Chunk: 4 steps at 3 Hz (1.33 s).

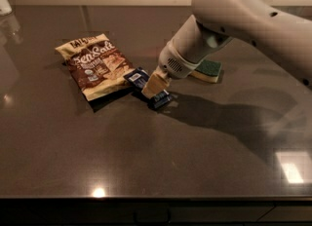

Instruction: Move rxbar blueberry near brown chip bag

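Tool sits over the rxbar blueberry, covering its middle; only the ends show. Arm hides part of the sponge and runs off the frame edge. White object at far corner, cut off.

Dark table w/ brown chip bag, rxbar blueberry just beside, under gripper; sponge behind.

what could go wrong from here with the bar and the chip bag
1. The gripper sits over the rxbar blueberry at its middle, and the bar's white-label end sits right at the edge of the brown chip bag. Going further left would likely shove the bag or ride up onto it.
2. The wrist hangs just in front of the sponge, so a careless retreat might brush it.
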Each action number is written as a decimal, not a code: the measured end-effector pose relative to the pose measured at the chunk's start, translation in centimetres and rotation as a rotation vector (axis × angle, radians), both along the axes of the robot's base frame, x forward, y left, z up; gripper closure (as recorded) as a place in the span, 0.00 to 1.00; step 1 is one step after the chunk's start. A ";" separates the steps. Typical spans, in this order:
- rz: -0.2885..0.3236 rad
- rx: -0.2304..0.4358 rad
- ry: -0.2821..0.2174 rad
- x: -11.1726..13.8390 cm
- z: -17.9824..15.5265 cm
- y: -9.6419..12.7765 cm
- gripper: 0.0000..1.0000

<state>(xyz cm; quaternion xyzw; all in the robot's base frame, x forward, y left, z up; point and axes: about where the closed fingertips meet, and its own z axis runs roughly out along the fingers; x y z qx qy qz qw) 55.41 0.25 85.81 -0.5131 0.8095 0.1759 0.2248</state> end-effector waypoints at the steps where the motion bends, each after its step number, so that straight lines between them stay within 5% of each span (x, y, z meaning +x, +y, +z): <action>1: 0.007 0.013 0.000 0.2 -0.3 1.1 0.59; 3: 0.013 0.011 0.000 0.0 -0.3 1.3 0.12; 4: 0.016 0.010 0.000 0.0 -0.4 1.4 0.00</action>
